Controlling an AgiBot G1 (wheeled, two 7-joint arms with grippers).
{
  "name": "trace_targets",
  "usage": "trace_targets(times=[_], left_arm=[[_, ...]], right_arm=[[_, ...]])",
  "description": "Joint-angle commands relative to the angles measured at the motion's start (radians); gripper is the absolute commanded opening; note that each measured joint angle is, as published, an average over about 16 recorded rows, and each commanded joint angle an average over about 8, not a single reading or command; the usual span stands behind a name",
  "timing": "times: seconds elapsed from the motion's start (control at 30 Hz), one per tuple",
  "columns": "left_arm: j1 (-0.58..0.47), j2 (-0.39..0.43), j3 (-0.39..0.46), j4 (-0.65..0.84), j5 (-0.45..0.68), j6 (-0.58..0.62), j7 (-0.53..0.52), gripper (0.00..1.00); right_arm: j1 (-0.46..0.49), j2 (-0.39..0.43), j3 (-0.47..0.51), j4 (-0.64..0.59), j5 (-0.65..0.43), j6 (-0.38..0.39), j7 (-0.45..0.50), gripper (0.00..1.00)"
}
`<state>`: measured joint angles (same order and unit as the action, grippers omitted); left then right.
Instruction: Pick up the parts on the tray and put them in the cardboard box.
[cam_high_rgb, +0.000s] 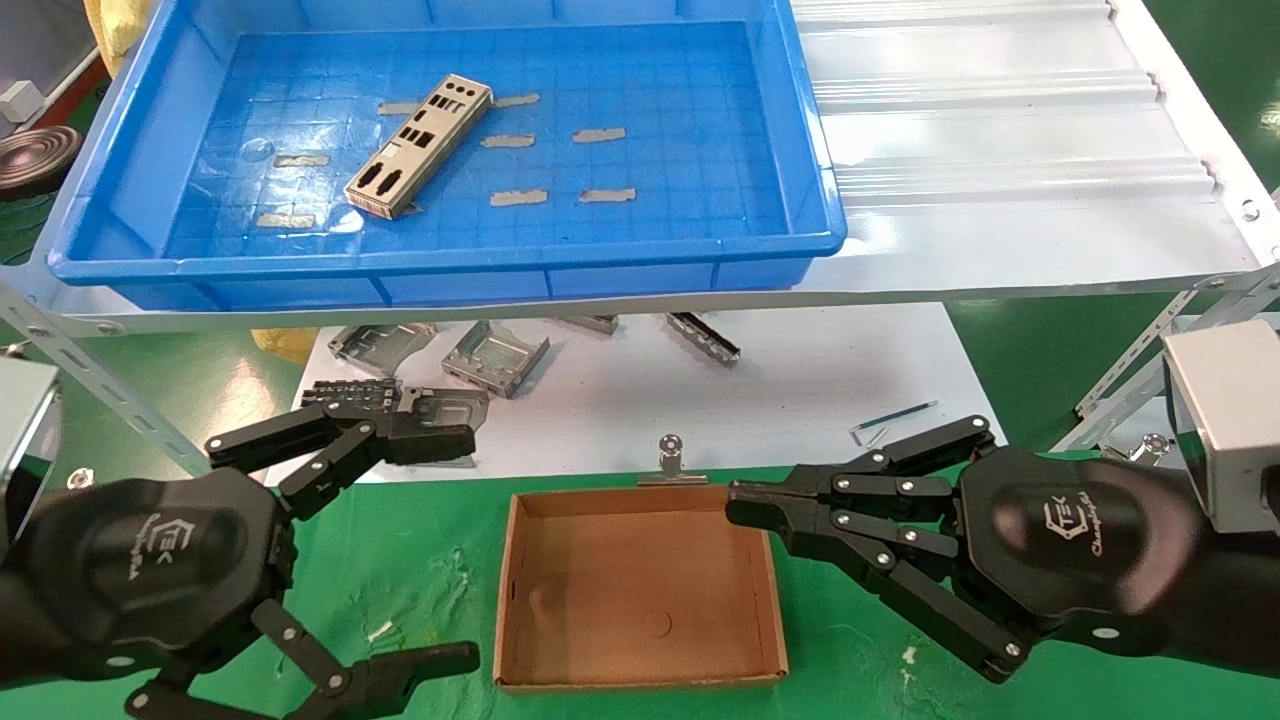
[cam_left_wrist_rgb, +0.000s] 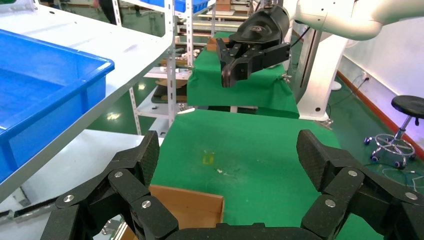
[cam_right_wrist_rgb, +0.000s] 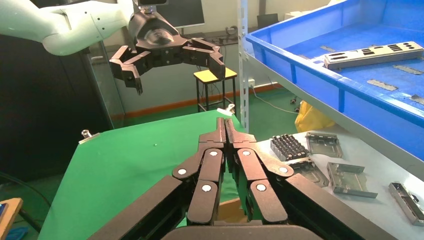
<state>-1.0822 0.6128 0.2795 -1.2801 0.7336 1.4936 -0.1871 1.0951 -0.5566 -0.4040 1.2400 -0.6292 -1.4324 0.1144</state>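
One part (cam_high_rgb: 418, 146) is lying on the gridded floor of the blue tray (cam_high_rgb: 450, 262), a thin silver plate with round and rectangular cutouts, placed diagonally among small grey tape strips (cam_high_rgb: 519, 197). The cardboard box (cam_high_rgb: 640, 585) on the green cloth below has nothing inside, so I judge that the task is at its beginning and the step in hand is the first pick.

My left gripper (cam_high_rgb: 415, 545) hangs beside the box on the left with its fingers spread wide and holding nothing. My right gripper (cam_high_rgb: 735, 505) is over the far right corner of the box, its fingers pressed together, also holding nothing.

For the next move I think my left arm must reach in under the tray toward the lower white shelf. The grey folded brackets (cam_high_rgb: 495, 357) on the lower white shelf are the likely parts to pick.

On the right gripper body I can read "TEK" and below it something like "Champion"; the left shows "TEK" too.
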Motion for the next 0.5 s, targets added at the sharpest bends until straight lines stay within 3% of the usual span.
trace_targets(times=[0.03, 0.23, 0.5], left_arm=[[0.003, 0.000, 0.000, 0.000, -0.002, 0.002, 0.001, 1.00], [-0.060, 0.007, 0.005, 0.011, 0.035, -0.038, -0.029, 1.00], [-0.310, 0.084, 0.077, 0.170, 0.226, -0.164, -0.146, 1.00]], right_arm=[[0.000, 0.000, 0.000, 0.000, 0.000, 0.000, 0.000, 0.00], [0.000, 0.000, 0.000, 0.000, 0.000, 0.000, 0.000, 0.00], [0.000, 0.000, 0.000, 0.000, 0.000, 0.000, 0.000, 0.00]])
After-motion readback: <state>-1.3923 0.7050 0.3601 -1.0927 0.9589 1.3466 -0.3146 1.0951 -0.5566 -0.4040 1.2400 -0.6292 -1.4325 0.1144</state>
